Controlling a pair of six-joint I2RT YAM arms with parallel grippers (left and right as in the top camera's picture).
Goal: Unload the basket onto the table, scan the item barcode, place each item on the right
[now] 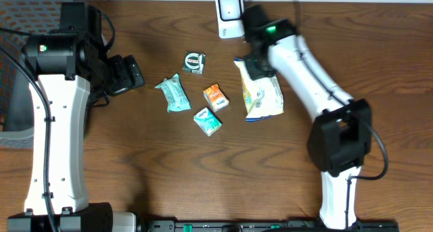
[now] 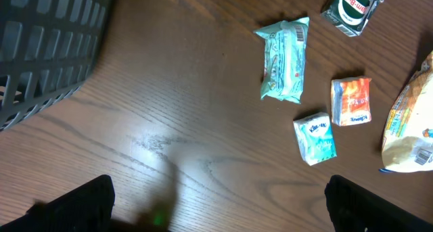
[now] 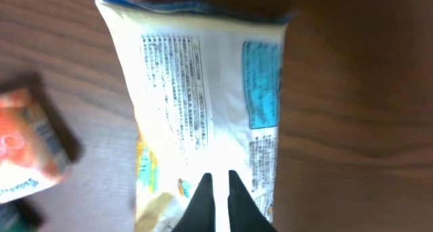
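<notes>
Overhead and wrist views. The snack bag (image 1: 264, 97), pale with yellow and blue print, lies flat on the wooden table (image 1: 379, 49), right of centre and just near the white barcode scanner (image 1: 230, 14). The right gripper (image 3: 216, 191) is closed, its fingertips meeting on the bag's far end; whether film is pinched cannot be told. The left gripper (image 2: 220, 208) hangs wide open near the grey basket (image 1: 13, 70). Between the arms lie a teal packet (image 1: 172, 94), an orange packet (image 1: 215, 97) and a tissue pack (image 1: 208, 121).
</notes>
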